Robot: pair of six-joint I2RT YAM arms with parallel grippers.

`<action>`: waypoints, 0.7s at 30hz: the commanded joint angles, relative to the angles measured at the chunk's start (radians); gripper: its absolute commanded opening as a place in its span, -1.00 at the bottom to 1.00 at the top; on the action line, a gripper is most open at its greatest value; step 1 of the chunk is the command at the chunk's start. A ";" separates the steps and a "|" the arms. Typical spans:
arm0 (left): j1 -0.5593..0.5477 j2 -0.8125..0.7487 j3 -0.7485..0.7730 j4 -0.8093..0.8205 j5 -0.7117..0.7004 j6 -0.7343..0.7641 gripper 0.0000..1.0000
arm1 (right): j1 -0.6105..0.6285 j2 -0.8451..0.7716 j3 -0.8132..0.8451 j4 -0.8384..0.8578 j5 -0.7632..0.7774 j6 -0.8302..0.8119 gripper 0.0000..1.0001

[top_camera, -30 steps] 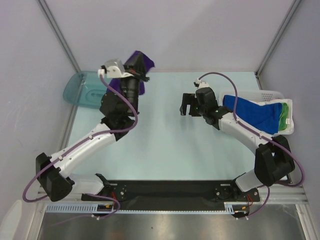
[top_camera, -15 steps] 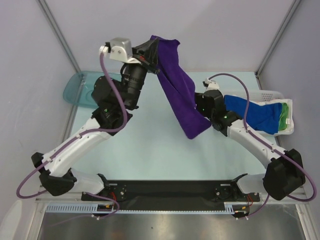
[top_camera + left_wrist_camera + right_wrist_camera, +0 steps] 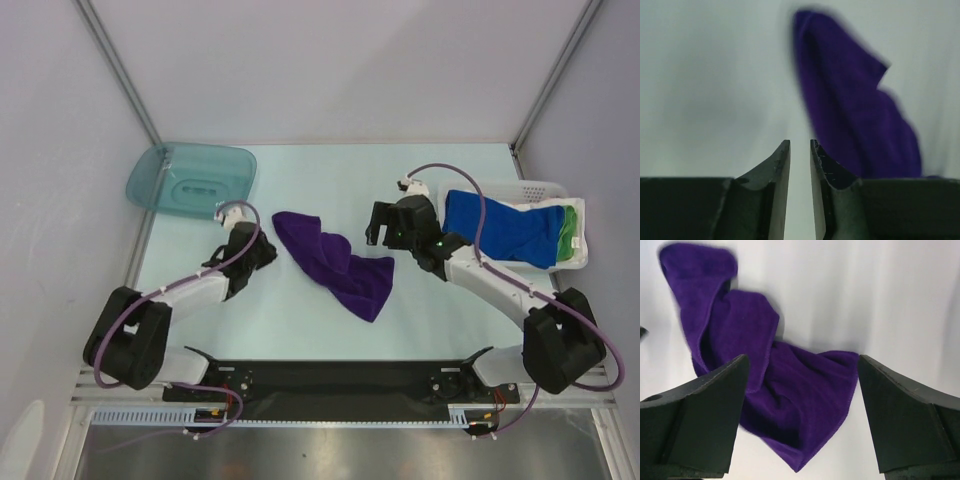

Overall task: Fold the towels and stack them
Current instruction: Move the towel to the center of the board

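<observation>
Tabletop (image 3: 320,320) in pale blue-green fills the space between grey walls, with both arms bolted at its near edge. The left arm (image 3: 185,292) lies low, folded close to the surface and reaching toward the middle. The right arm (image 3: 490,282) stretches from its base up and inward past the basket.

At the far left corner sits a translucent teal tub (image 3: 190,178). At the far right stands a white slotted basket (image 3: 520,186).

The purple towel (image 3: 335,265) lies crumpled on the table's middle, between the two grippers, in a long rumpled band running from far left to near right, not folded flat. The blue towel (image 3: 500,232) is draped in the basket, one end lying inside its left rim. The green towel (image 3: 571,232) is tucked under it at the basket's right end, and only a strip of it shows.

The right gripper (image 3: 381,222) hangs just beside the purple towel's right end; its fingers stand wide apart and empty, the cloth seen below between them in the wrist view. The left gripper (image 3: 263,254) sits low, near the towel's left end; its fingers are parted by a narrow gap with nothing between them, and the towel lies ahead and to the right, apart from the tips.
</observation>
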 commanded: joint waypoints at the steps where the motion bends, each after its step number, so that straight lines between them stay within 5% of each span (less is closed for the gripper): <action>1: 0.001 -0.085 -0.026 0.067 0.052 -0.167 -0.45 | 0.033 0.057 -0.002 0.055 0.020 0.009 0.86; 4: 0.002 -0.146 -0.058 0.015 0.007 -0.176 -0.79 | 0.038 0.093 0.016 0.062 0.006 -0.006 0.80; 7: 0.002 -0.201 -0.095 -0.076 -0.002 -0.222 -0.85 | 0.048 0.172 0.086 0.034 -0.020 -0.037 0.77; 12: -0.015 -0.281 -0.219 0.024 0.107 -0.215 -0.31 | 0.056 0.275 0.168 -0.001 -0.002 -0.060 0.74; 15: -0.065 -0.239 -0.178 0.002 0.187 -0.164 -0.16 | 0.054 0.297 0.188 -0.047 0.021 -0.055 0.64; 21: -0.338 -0.110 -0.031 -0.116 0.176 -0.060 0.06 | 0.056 0.229 0.091 -0.105 0.090 -0.008 0.43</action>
